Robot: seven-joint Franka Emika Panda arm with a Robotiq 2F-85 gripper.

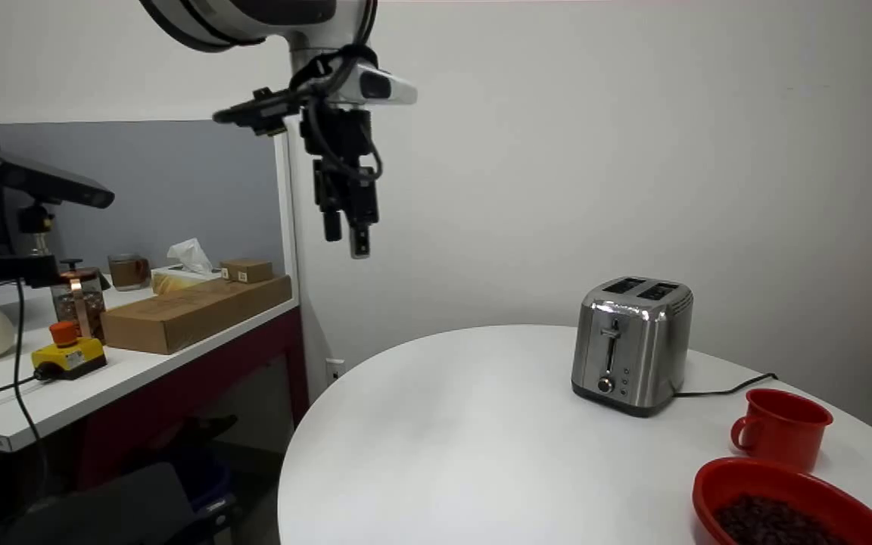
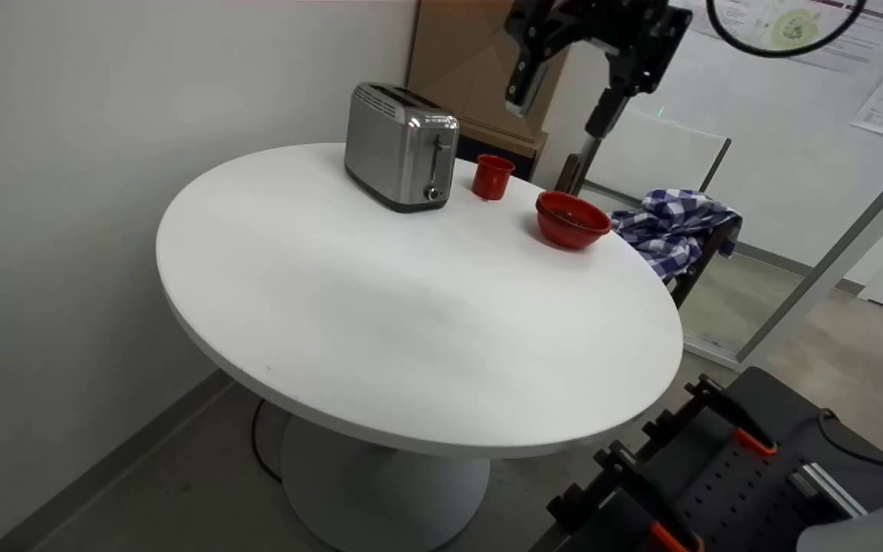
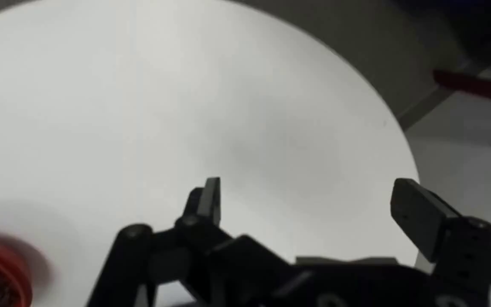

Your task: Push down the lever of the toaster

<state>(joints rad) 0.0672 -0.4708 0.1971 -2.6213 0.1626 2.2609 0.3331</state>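
Presently, the toaster (image 1: 633,347) stands upright on the round white surface (image 1: 443,439), near the wall (image 1: 557,151) and toward the far edge in both exterior views. Its lever (image 1: 610,333) is on one narrow end, high in a vertical slot, above a round knob (image 1: 605,384), so it is not yet pressed down. This end is turned away from the wall, and before it extends a broad stretch of the surface. The long axis, which the two bread slots (image 1: 657,291) follow, goes slantwise from the lever end backward to the wall side, where the rear end is near the edge. Beside one long side, with a gap, stands a red mug (image 1: 788,435); farther along is a red bowl (image 2: 564,236) with small dark pieces (image 1: 773,522), close to the edge. Above the surface, well apart from the toaster, the robot arm (image 1: 326,34) carries the jaws, which are opened wide and have hold of nothing.
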